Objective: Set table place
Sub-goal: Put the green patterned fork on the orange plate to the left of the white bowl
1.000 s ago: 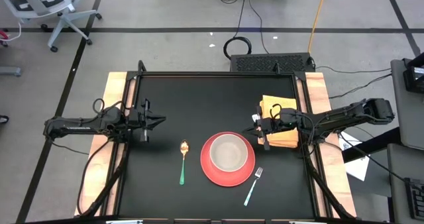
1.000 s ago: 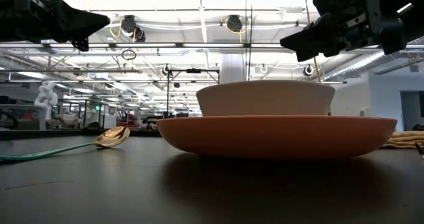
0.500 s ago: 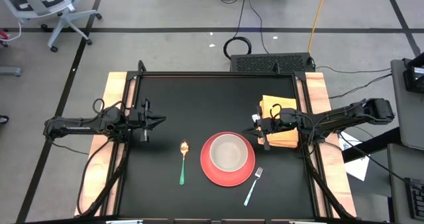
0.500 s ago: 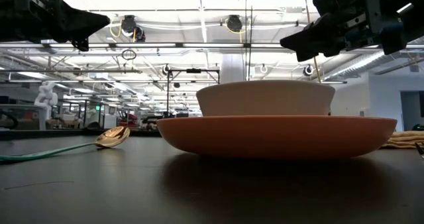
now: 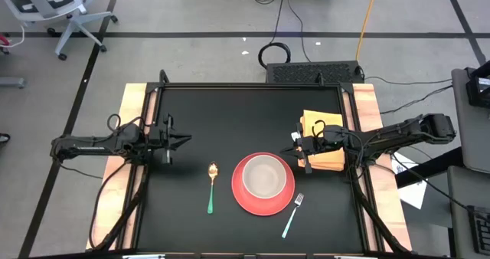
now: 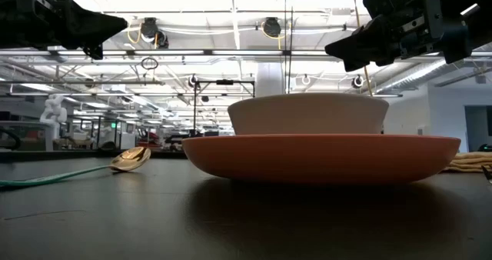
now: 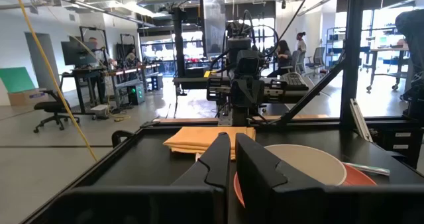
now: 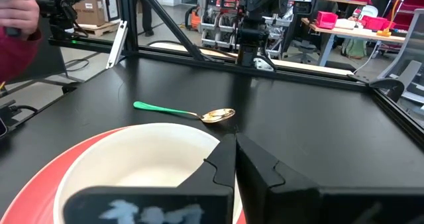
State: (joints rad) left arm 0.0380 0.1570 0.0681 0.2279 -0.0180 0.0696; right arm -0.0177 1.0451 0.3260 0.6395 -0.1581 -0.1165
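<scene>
**A:** ok so what are the claws doing? From where I'm standing the left gripper (image 5: 184, 139) looks pinched almost closed, just a thin slit between the fingers (image 7: 255, 168), nothing in it. It hangs in the air over the left part of the table (image 5: 230, 109), not touching anything

**B:** yeah same. The left arm lies stretched out flat from the left edge, pointing toward the middle. The right gripper (image 5: 294, 146) is fully closed, fingers (image 8: 255, 168) pressed together, empty too

**A:** where's that one sitting exactly?

**B:** up off the surface, just past the far right rim of the red plate (image 5: 263, 184), tip aimed at the left arm. Its arm comes in from the right side, passing over the folded yellow napkin (image 5: 325, 152). Can't tell if it brushes the napkin from up top; from table level the claw (image 6: 361, 45) is clearly well above the dishes

**A:** and the setting itself?

**B:** the black table with the wooden strips down both sides has the plate in the near middle, a white bowl (image 5: 264, 175) sitting in it. A gold spoon with a green handle (image 5: 211, 188) lies just left of the plate, and a fork with a teal handle (image 5: 292, 214) is at its near right, angled. Napkin's off to the right, beside the plate

**A:** so both claws are empty, hovering

**B:** yep
</scene>
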